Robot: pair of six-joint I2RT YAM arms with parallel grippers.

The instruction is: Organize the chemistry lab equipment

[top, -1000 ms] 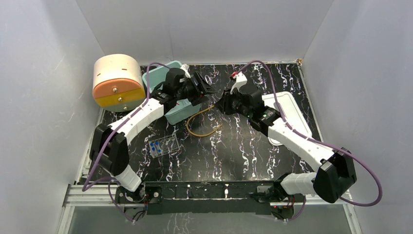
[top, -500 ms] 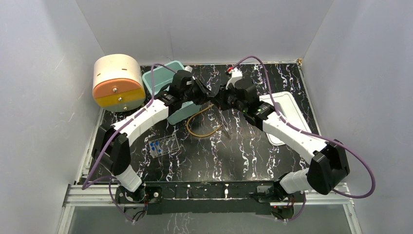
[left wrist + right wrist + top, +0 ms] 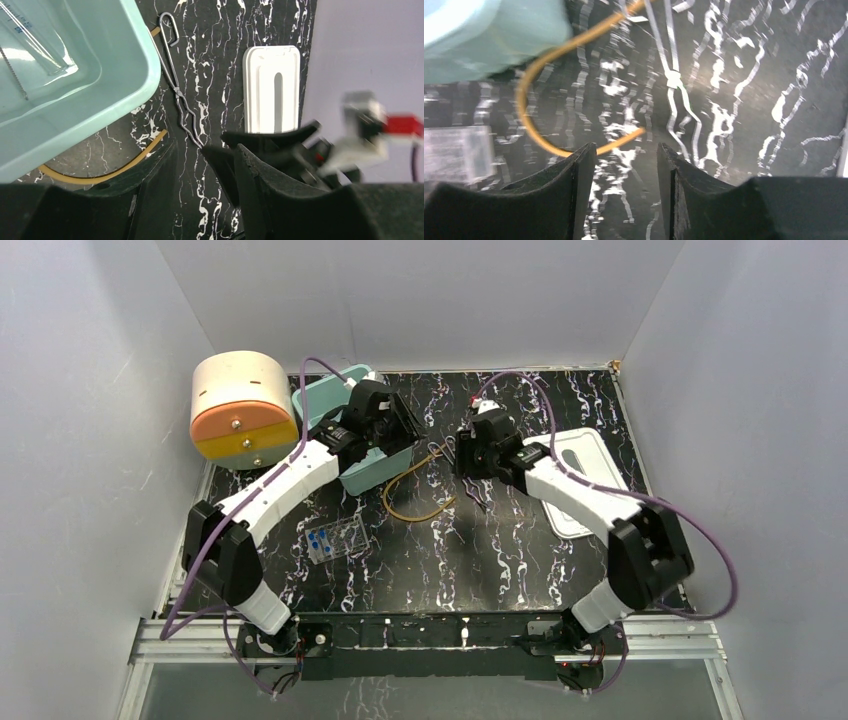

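Observation:
My left gripper [image 3: 403, 430] [image 3: 206, 150] is open and empty, held by the corner of the teal bin [image 3: 352, 475] [image 3: 100, 75]. A clear syringe [image 3: 30, 42] lies inside the bin. My right gripper [image 3: 468, 462] [image 3: 624, 150] is open and empty, pointing down between the two items below. The metal tongs [image 3: 177, 90] [image 3: 674, 82] lie flat on the table below its fingers. The amber tubing loop [image 3: 412, 498] [image 3: 539, 65] lies to their left. The clear rack of blue-capped vials [image 3: 337, 538] stands nearer the front. No squeeze bottle shows.
The cream-and-orange drum [image 3: 240, 408] stands at the back left beside the bin. A white lid [image 3: 585, 475] [image 3: 272, 87] lies flat on the right of the black marbled table [image 3: 480, 560]. Grey walls close in three sides.
My right wrist has swung and tipped downward, so its fingers now point at the table over the tongs and tubing. My left gripper has drawn back a little toward the bin.

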